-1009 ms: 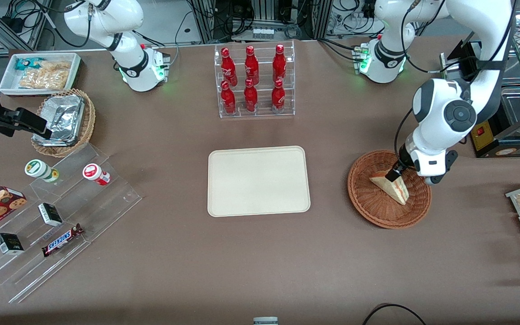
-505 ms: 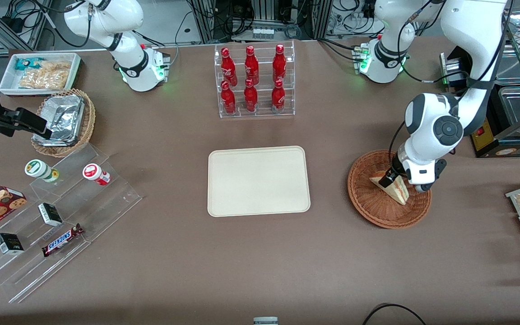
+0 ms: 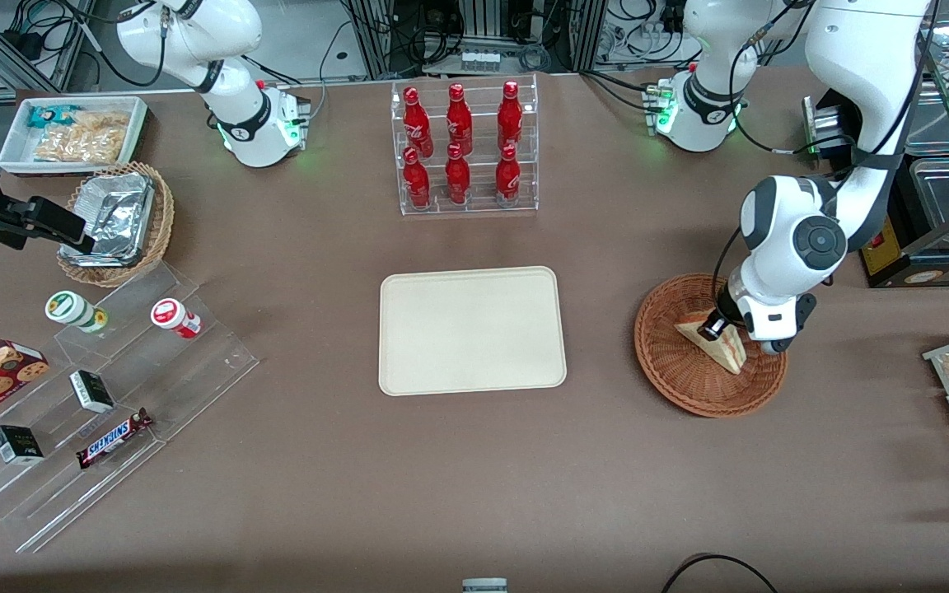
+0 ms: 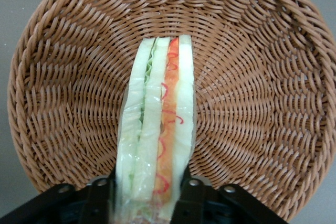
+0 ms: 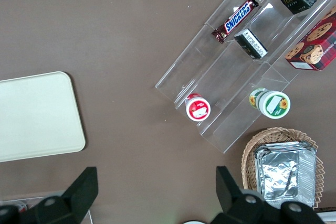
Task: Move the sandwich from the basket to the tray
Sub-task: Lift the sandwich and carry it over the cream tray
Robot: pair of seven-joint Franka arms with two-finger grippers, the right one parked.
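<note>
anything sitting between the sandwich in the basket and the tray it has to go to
Nothing visible does. The sandwich lies in the basket with the gripper down on it, fingers on either side of the wedge. Between the basket and the tray only bare table shows, and nothing lies on the tray.

The working arm is glossy white with rounded grey joint caps, a black cable along it and a green-lit base; its claw [image 3: 717, 328] has black fingers [image 4: 100, 200].
</note>
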